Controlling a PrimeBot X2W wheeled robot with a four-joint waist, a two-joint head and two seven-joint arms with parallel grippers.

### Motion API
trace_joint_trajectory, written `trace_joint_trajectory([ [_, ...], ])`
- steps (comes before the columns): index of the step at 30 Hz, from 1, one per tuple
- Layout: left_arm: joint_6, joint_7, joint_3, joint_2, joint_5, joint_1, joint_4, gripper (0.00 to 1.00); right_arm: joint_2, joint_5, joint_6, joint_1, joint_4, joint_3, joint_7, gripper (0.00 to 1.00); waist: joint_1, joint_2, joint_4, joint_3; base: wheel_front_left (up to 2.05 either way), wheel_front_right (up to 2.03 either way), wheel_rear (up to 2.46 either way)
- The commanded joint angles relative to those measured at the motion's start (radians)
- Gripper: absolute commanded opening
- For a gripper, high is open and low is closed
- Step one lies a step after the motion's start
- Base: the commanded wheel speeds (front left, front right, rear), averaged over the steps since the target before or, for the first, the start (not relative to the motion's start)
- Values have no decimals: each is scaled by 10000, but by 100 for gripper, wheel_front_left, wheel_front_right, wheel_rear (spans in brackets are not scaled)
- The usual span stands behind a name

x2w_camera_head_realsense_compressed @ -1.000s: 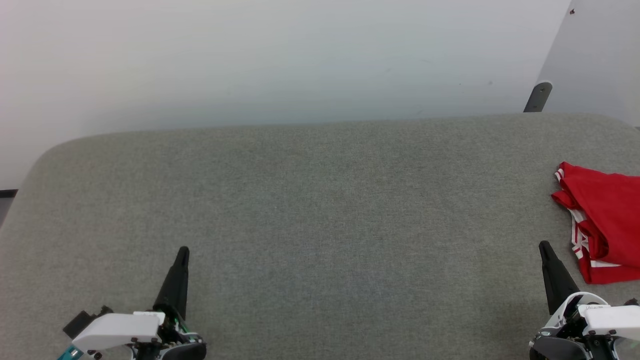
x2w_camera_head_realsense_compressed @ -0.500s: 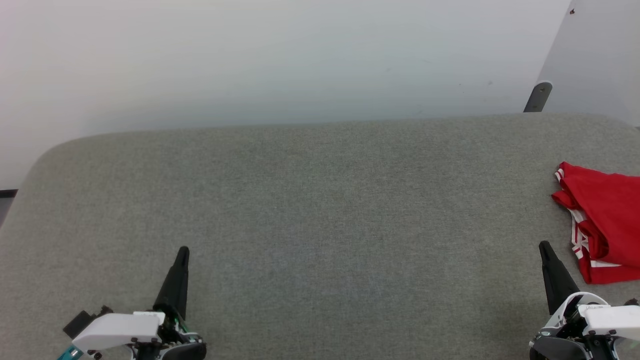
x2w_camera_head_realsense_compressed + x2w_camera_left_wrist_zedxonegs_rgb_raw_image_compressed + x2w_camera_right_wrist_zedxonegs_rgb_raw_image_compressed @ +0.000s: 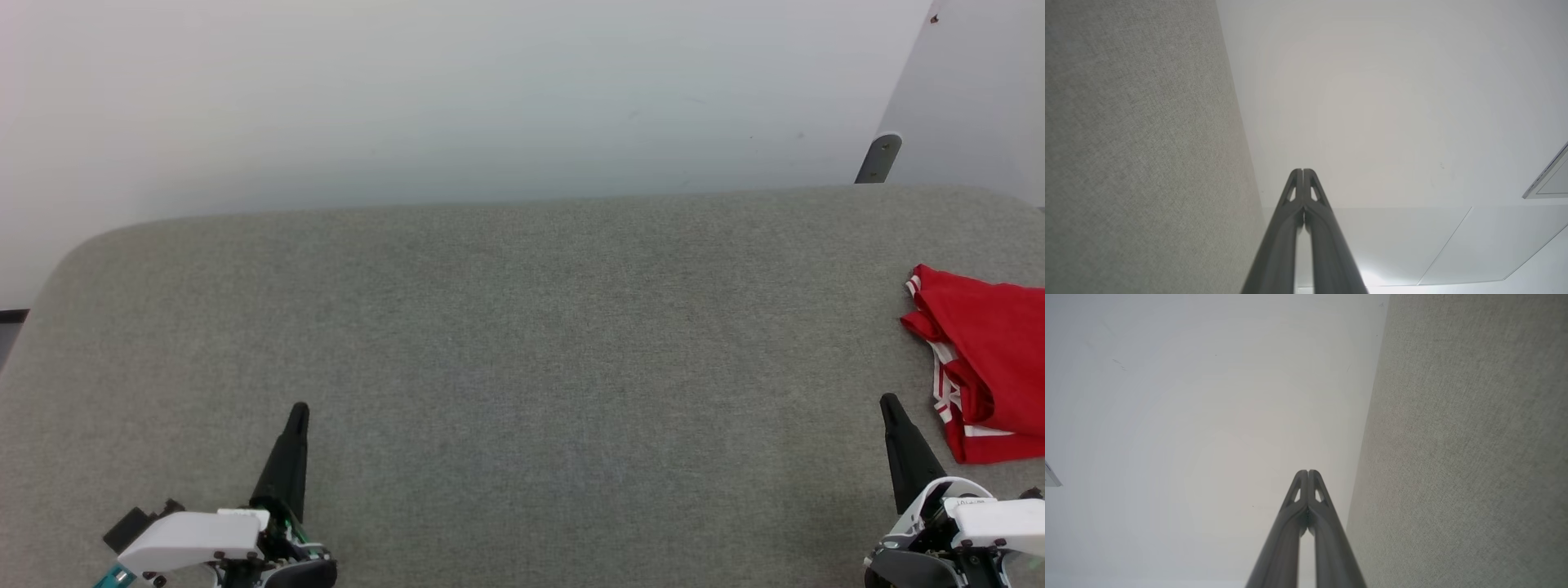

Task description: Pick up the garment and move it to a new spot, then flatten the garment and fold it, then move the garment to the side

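The garment (image 3: 992, 351) is a folded red bundle with red-white striped trim, lying at the right edge of the grey felt table (image 3: 522, 327) in the head view, partly cut off by the picture's edge. My right gripper (image 3: 888, 402) hovers shut and empty at the lower right, just left of the bundle's near end. My left gripper (image 3: 299, 410) sits shut and empty at the lower left, far from the garment. The left wrist view shows the left gripper (image 3: 1303, 170) with tips pressed together, and the right wrist view shows the same of the right gripper (image 3: 1307, 472).
A pale wall (image 3: 457, 98) rises behind the table's far edge. A dark bracket (image 3: 879, 158) stands on the wall at the far right. The table's far left corner (image 3: 77, 253) is rounded.
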Motion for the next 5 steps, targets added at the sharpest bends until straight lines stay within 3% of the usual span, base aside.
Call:
trace_joint_trajectory([
  [1, -29, 14, 22, -5, -34, -92, 5, 0, 27, -3, 0, -41, 3, -8, 25, 0, 0, -1, 0, 0, 0, 0, 0],
  [5, -29, 14, 21, -5, -34, -92, 4, 0, 27, 4, 0, -41, 3, -9, 25, 0, 0, -1, 0, 0, 0, 0, 0],
])
